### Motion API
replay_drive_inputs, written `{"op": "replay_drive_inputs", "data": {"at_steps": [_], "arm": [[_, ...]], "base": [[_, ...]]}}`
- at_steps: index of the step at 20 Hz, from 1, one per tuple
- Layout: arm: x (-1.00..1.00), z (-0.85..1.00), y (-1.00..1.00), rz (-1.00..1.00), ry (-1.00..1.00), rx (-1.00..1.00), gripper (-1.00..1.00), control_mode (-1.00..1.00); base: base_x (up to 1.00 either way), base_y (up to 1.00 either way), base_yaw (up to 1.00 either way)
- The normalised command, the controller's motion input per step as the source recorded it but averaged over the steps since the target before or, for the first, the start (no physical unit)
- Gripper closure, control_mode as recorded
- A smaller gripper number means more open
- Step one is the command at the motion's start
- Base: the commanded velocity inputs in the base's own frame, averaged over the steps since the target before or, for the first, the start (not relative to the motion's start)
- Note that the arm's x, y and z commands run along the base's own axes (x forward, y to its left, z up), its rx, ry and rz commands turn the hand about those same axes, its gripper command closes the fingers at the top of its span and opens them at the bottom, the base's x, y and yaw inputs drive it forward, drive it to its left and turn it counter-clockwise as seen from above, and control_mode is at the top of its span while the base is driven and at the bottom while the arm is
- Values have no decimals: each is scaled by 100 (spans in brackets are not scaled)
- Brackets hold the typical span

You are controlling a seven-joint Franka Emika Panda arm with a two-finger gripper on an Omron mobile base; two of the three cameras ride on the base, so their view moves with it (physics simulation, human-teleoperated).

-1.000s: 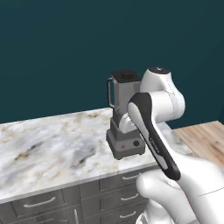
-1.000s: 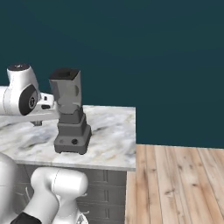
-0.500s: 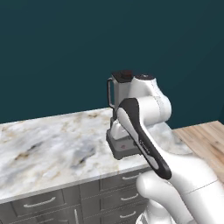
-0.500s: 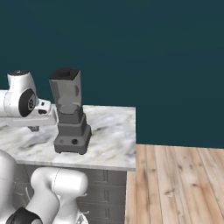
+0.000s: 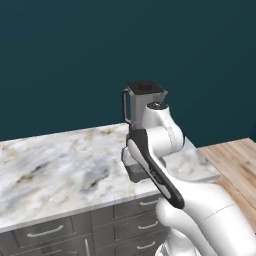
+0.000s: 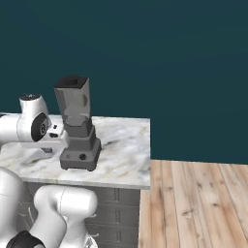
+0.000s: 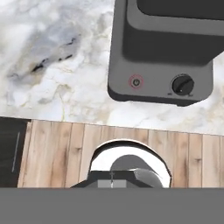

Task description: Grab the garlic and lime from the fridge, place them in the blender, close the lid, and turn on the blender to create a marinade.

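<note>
At centre of the left base view the blender (image 5: pixel 142 135) stands on the marble counter (image 5: pixel 60 170), near the counter's front edge and toward its right end, its lower half hidden behind the arm (image 5: pixel 152 150). The black lid (image 5: pixel 145 86) sits on the jar's rim. Left of the blender the counter runs broad and bare to the frame's left edge; grey drawers (image 5: pixel 45 232) line its front.

In the right base view the blender (image 6: pixel 76 126) sits left of centre, its base close to the front edge, with a bare strip of counter (image 6: pixel 126 145) between it and the right-hand corner. Beyond that corner, wood floor (image 6: pixel 193 203) fills the lower right. The arm (image 6: pixel 29 128) reaches in from the left edge, its hand just beside the jar's left side.

The hand view looks at the blender's base (image 7: pixel 162 57) in the upper right, with red button (image 7: pixel 135 82) and knob (image 7: pixel 182 85) facing the counter's edge; marble lies to the left and floor planks (image 7: pixel 61 148) run below. The tool's fingers are pressed together; the tool itself is hidden.

Compared with a second ago, the arm's elbow has swung left across the blender in the left base view, covering more of the base, while the blender has stayed put.
</note>
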Motion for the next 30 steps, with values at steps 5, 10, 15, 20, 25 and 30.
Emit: {"op": "replay_drive_inputs", "data": {"at_steps": [5, 10, 15, 20, 25, 30], "arm": [[29, -35, 0, -12, -11, 0, 100, -100], [47, -42, 0, -12, -15, -1, 100, -100], [35, -37, 0, -9, -8, 0, 100, -100], [17, -16, 0, -2, 0, 0, 100, -100], [20, -11, 0, -2, 0, 0, 100, -100], [20, -24, 0, -2, 0, 0, 100, -100]], "base": [[0, 0, 0], [0, 0, 0], [0, 0, 0], [0, 0, 0], [0, 0, 0], [0, 0, 0]]}}
